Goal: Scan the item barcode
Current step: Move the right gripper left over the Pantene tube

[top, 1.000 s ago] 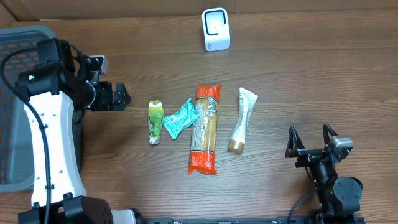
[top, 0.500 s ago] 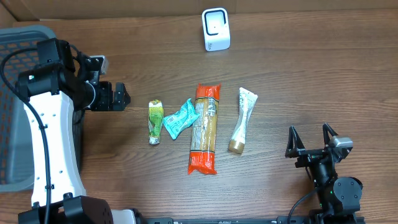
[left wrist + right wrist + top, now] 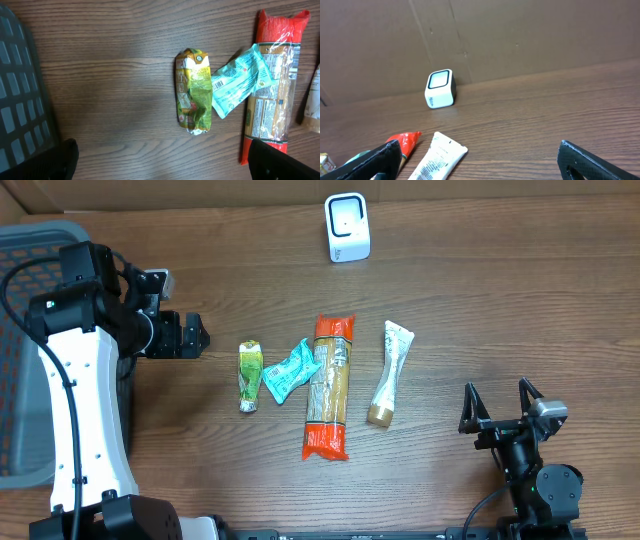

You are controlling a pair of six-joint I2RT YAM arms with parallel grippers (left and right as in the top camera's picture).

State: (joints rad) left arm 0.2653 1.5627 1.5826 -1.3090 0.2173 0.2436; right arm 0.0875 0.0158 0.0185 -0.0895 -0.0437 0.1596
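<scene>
Brown wood-grain table [image 3: 500, 300] carries everything; overhead alone shows both arms, the left gripper [image 3: 198, 335] beside the grey basket [image 3: 30, 250], the right gripper [image 3: 497, 402] at the near right, each spread wide and holding nothing; the right wrist view shows a cardboard wall [image 3: 520, 35] rising behind the white scanner [image 3: 347, 227]; mid-table lie a green packet [image 3: 249, 376], teal packet [image 3: 289, 369], pasta pack [image 3: 330, 386] and tube [image 3: 389, 372]; pasta and tube run lengthwise toward the scanner, tube cap nearest; nothing has moved since a second ago.

Two packets [image 3: 250, 376] [image 3: 288, 370], one pasta pack [image 3: 330, 386], one tube [image 3: 390, 373] — one scanner [image 3: 347, 227], one basket [image 3: 20, 245].
</scene>
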